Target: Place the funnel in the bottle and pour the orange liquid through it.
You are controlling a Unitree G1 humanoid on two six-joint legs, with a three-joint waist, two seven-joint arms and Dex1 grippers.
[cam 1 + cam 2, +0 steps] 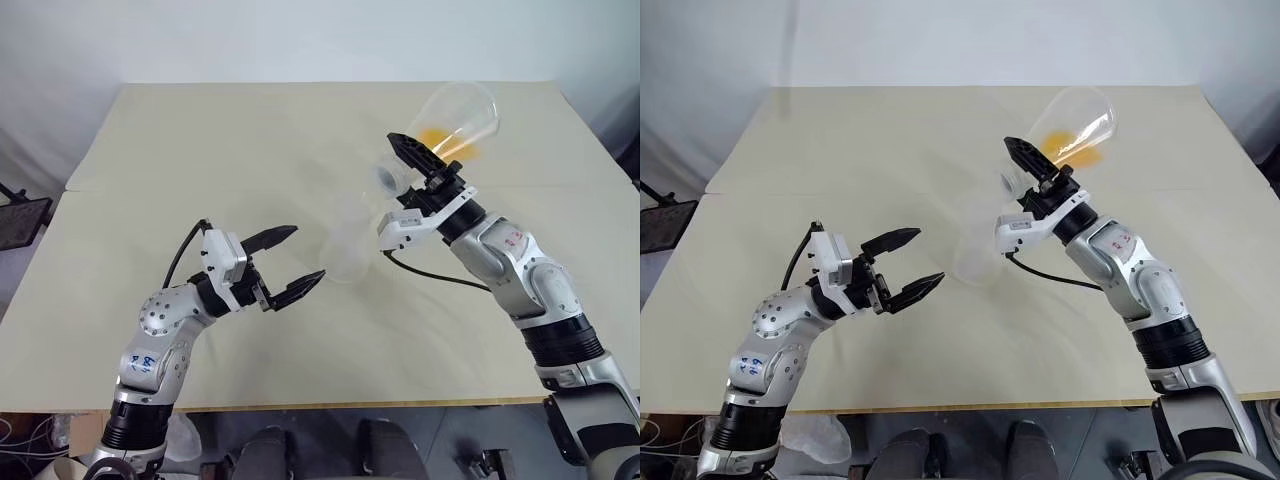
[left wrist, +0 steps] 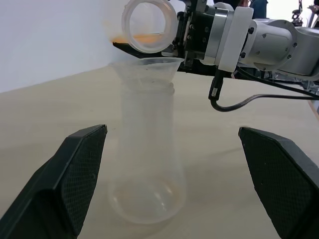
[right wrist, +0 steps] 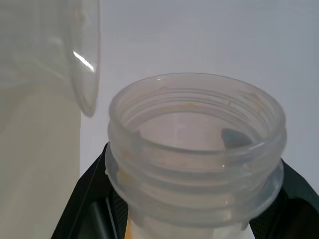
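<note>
The funnel (image 2: 146,69) already sat in the neck of the bottle (image 2: 147,164), which stood on the surface (image 1: 200,150) between the two arms. Pouring looked barely begun: the orange liquid (image 1: 445,140) still pooled inside the tilted clear vessel (image 1: 455,120), its threaded mouth just above the funnel. The right tool (image 1: 415,165) pinched that vessel near its neck. The left tool (image 1: 290,262) stood spread wide just beside the bottle, touching nothing.
</note>
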